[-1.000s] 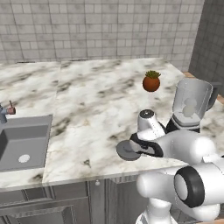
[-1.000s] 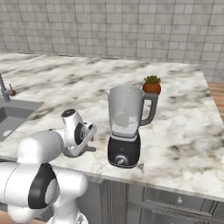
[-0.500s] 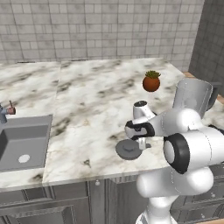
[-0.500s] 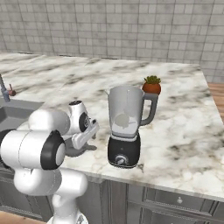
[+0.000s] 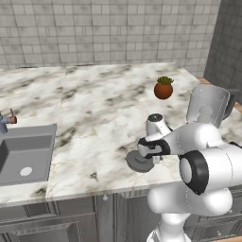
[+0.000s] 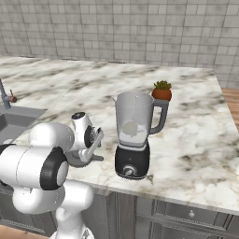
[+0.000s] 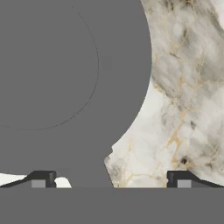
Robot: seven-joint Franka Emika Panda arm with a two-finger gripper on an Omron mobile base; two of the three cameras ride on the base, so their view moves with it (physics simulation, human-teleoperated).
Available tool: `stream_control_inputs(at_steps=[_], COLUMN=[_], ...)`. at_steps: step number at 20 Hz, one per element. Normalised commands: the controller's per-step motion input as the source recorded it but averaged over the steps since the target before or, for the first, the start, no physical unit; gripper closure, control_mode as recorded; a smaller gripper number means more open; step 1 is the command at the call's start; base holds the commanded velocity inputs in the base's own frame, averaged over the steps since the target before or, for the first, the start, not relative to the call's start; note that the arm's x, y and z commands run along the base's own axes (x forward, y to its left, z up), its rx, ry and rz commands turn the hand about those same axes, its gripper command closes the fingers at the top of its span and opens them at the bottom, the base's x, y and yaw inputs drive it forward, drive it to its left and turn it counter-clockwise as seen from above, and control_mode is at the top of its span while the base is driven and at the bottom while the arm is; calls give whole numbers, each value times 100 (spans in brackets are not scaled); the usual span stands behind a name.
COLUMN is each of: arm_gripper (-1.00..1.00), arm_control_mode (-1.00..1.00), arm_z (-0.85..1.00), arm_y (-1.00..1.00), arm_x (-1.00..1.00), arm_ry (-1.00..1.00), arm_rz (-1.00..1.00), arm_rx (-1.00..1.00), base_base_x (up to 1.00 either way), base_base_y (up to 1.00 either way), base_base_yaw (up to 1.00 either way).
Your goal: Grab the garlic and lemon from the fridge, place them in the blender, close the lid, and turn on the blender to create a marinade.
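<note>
My gripper [image 7: 109, 179] hangs low over the lid [image 7: 65, 78], pointing down at it, with the jaws spread as wide as they go and nothing between them. In the hand view one fingertip [image 7: 41, 178] stands over the lid's edge and the other over bare marble; the lid's short tab points down between the two. I cannot tell whether either tip touches the lid.

From the left base view my hand [image 5: 150, 147] sits at the right rim of the lid [image 5: 138, 162], which lies flat on the counter [image 5: 94, 113] close to the front edge. From the right base view the hand [image 6: 91, 142] covers most of the lid [image 6: 77, 161], so I see little more than a dark sliver of it under my wrist.

The blender [image 6: 135, 135] stands upright just to the right of the hand, near the counter's front edge, its jar open at the top and its handle turned to the right. Something pale and round shows through the jar wall low inside; I cannot make out what it is. In the left base view the blender [image 5: 208, 106] rises behind my forearm.

Behind the blender, further back on the counter, sits a small plant [image 5: 163, 88] in a red-brown pot. Far to the left the sink [image 5: 23, 153] is set into the counter, with a tap [image 6: 4, 95] at its back.
</note>
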Motion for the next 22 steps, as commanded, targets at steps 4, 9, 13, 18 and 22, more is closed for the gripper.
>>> stream_control_inputs(at_steps=[4,9,13,18,22], arm_gripper=[-100,-100,-100,-100,100], arm_control_mode=[-100,-100,-100,-100,-100], arm_z=[9,8,-51,-76,-71], arm_y=[-11,5,18,0,10], arm_x=[-3,-16,11,6,-3], arm_ry=[5,10,8,0,0], arm_rz=[6,0,12,22,20], arm_rx=[2,1,0,0,0], base_base_x=[0,0,0,0,0], base_base_y=[0,0,0,0,0], base_base_yaw=[0,0,0,0,0])
